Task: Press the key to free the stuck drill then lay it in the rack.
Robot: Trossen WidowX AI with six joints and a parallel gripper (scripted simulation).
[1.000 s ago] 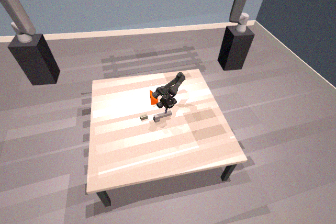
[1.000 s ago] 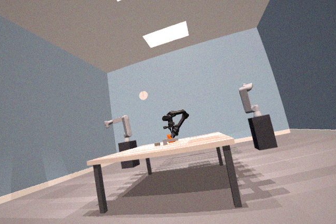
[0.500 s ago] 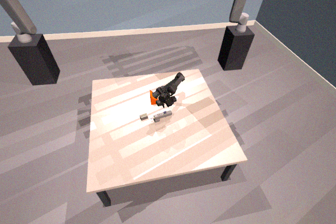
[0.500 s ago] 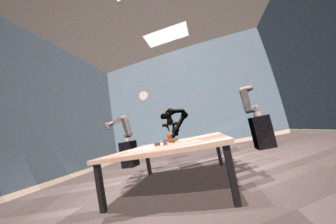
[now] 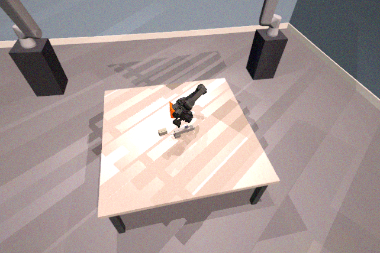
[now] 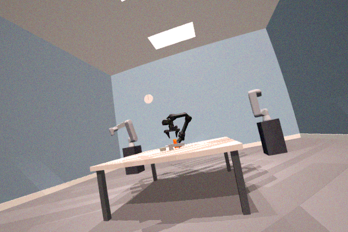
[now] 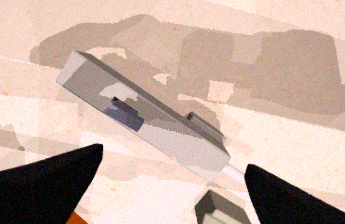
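A long grey block lies on the table, with a small dark blue key on its top. How deep the key sits is hard to tell. A pale, thin drill sticks out of the block's end on the rack side; most of it is hidden inside. The small beige-grey rack stands just off that end, with no drill seen in its visible part. My gripper is wide open and empty, above the block and turned at an angle to it.
An orange piece stands beside the arm, behind the block and rack. A small piece juts from the block's long side, close to the drill end. Two other grey arms stand on dark pedestals away from the table.
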